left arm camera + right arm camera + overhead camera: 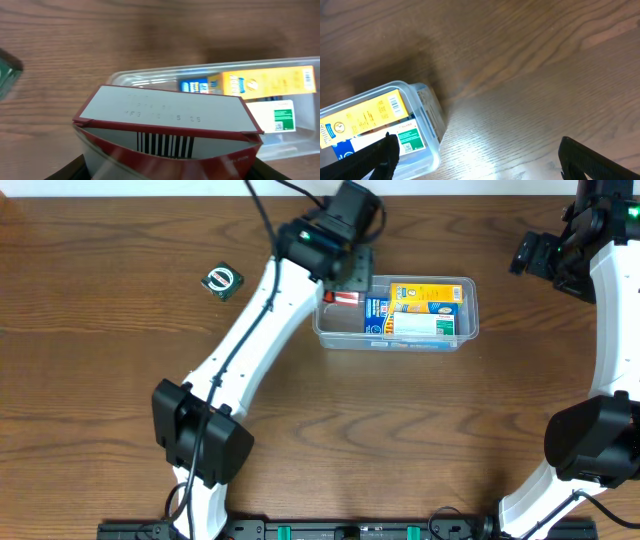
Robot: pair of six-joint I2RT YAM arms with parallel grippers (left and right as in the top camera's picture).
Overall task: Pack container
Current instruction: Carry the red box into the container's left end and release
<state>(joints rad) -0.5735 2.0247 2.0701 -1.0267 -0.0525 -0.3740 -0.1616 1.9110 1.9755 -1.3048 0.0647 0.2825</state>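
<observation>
Far left: small dark-green box (221, 281) with a round green-and-white mark on top, lying alone on the wooden table (90, 390), well apart from everything else.

Left arm (250, 340): white links run from its base at the near edge diagonally up to the left end of the container.

Left gripper (346, 278): above the container's left end. Wrist view is filled by a red carton (170, 137), grey top flap with stamped characters, barcode on the white inner face. Fingers are mostly hidden behind the carton; only dark corners show at the bottom of the frame, so the grip reads as clamped on the carton, probably by its sides. From overhead, only a sliver of red shows under the gripper, inside the tub's left end.

Container (395, 345): clear tub, right of table centre, far half, long side running left to right. Inside, filling the middle and right: blue box (377, 315) leftmost, yellow box (425, 296) along the far wall, white-and-green box (428, 329) along the near wall. All three lie flat and packed side by side.

Right gripper (545, 255): far right, near the back edge, well apart from the tub. Its fingers (375, 157) are spread wide with nothing between them, bare table beneath, and the tub's right end shows at lower left in the wrist view.
</observation>
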